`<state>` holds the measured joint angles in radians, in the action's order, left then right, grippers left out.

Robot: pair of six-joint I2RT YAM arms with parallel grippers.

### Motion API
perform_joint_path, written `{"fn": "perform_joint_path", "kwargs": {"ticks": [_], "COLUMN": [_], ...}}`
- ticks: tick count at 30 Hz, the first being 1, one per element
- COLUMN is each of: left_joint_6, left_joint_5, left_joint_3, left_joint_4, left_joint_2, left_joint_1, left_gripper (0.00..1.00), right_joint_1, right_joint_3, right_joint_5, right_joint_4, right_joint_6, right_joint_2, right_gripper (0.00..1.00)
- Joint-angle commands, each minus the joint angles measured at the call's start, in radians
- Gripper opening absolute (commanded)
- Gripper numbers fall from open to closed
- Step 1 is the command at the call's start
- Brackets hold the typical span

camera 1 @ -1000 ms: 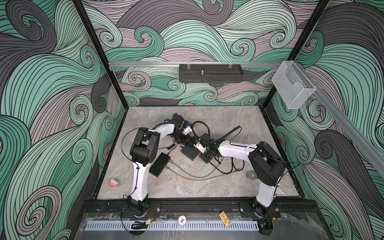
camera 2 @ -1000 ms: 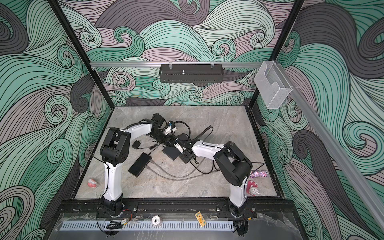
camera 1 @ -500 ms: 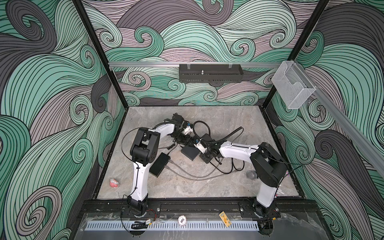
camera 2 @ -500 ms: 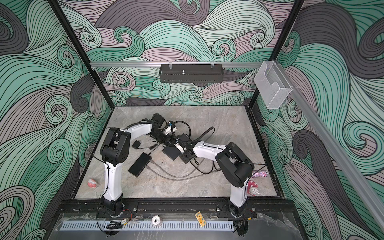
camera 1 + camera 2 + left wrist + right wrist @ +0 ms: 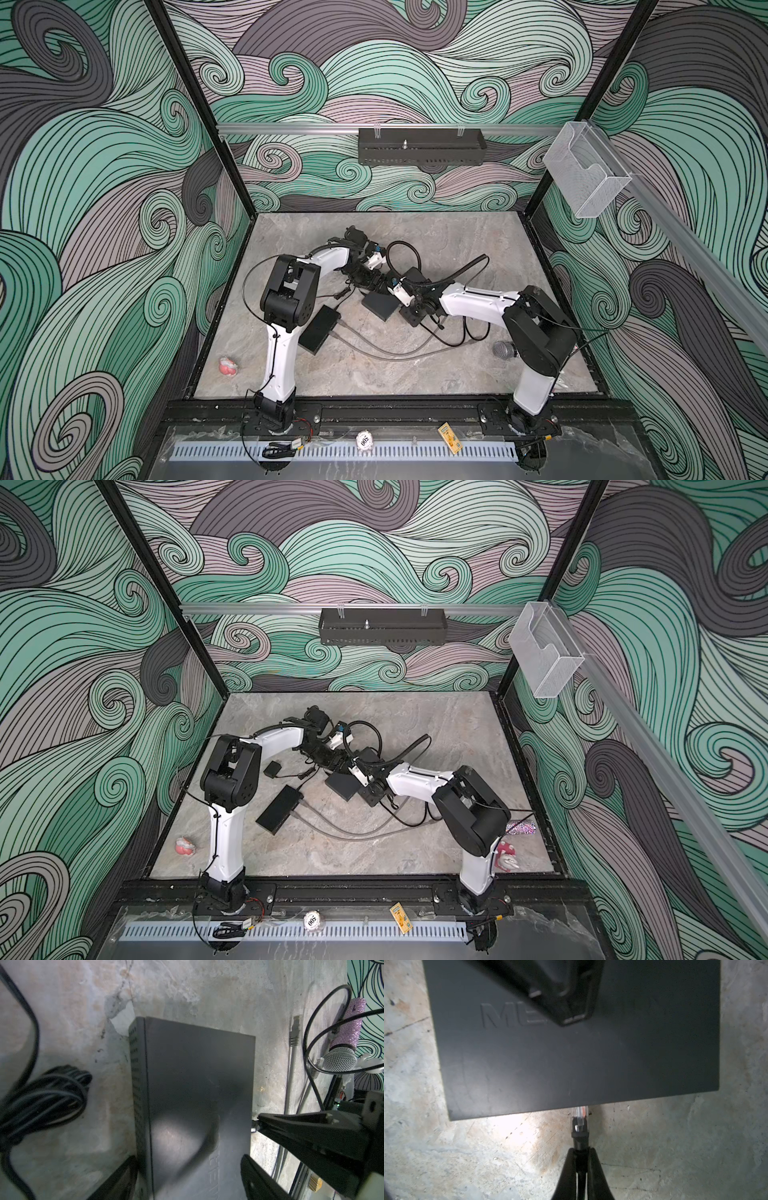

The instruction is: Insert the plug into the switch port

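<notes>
**Right wrist view: plug at the switch's edge, port face out of sight**

Right wrist camera first: the right gripper has its jaws pinched on the black boot behind the plug, with only a thin slit between the fingers. The clear plug points at the near edge of the black switch, and its front end disappears under that edge. The port face is turned away from every camera, so how deep the plug sits cannot be told. A blurred black finger of the left gripper crosses above the switch's top and covers part of the raised lettering.

From the left wrist camera, the left gripper stands wide apart. One finger is at the vented side of the switch, and the other is over the opposite edge. Both are cut off by the frame. Nothing is clamped between them, and whether they press on the casing cannot be told. The right gripper's closed wedge meets the switch's edge here, and the plug is only a dark speck at its tip.

Around the switch in that view lie a blurred coil of black cable, a grey cable with a loose connector, and a microphone.

In both top views the switch lies mid-table between the two wrists. The wrists partly cover it and hide both grippers and the plug. A longer black box lies apart from the switch, nearer the left arm.
</notes>
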<state>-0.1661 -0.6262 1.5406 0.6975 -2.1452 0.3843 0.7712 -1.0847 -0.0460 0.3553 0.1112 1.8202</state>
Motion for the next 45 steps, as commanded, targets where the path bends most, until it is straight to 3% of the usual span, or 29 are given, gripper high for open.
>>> {"fn": "perform_joint_path", "kwargs": {"ticks": [1,11,19,25,40,45], "left_joint_6": [-0.001,-0.001,-0.006,-0.006,-0.004,-0.006], "left_joint_5": [-0.061,-0.062,-0.058,-0.057,-0.068,-0.068], "left_joint_3": [-0.002,-0.007,-0.011,-0.009,-0.008,-0.008], "left_joint_4": [0.073,0.075,0.082,0.083,0.083,0.086], "left_joint_2": [-0.055,-0.064,-0.064,-0.065,-0.071,-0.072], "left_joint_1": [0.05,0.061,0.068,0.07,0.074,0.074], "left_gripper": [0.8,0.8,0.8,0.8,0.8,0.8], "right_joint_1": [0.013,0.021,0.019,0.016,0.014,0.014], "right_joint_3": [-0.049,-0.032,-0.022,-0.017,-0.038,-0.025], "right_joint_5": [0.023,0.046,-0.041,-0.042,0.132,0.13], "right_joint_4": [-0.164,-0.214,-0.223,-0.242,-0.294,-0.326], "right_joint_6": [-0.008,-0.018,-0.061,-0.062,-0.035,-0.037], "right_joint_2": [0.022,-0.004,-0.046,-0.05,0.017,0.01], "right_gripper": [0.0,0.0,0.0,0.0,0.0,0.0]}}
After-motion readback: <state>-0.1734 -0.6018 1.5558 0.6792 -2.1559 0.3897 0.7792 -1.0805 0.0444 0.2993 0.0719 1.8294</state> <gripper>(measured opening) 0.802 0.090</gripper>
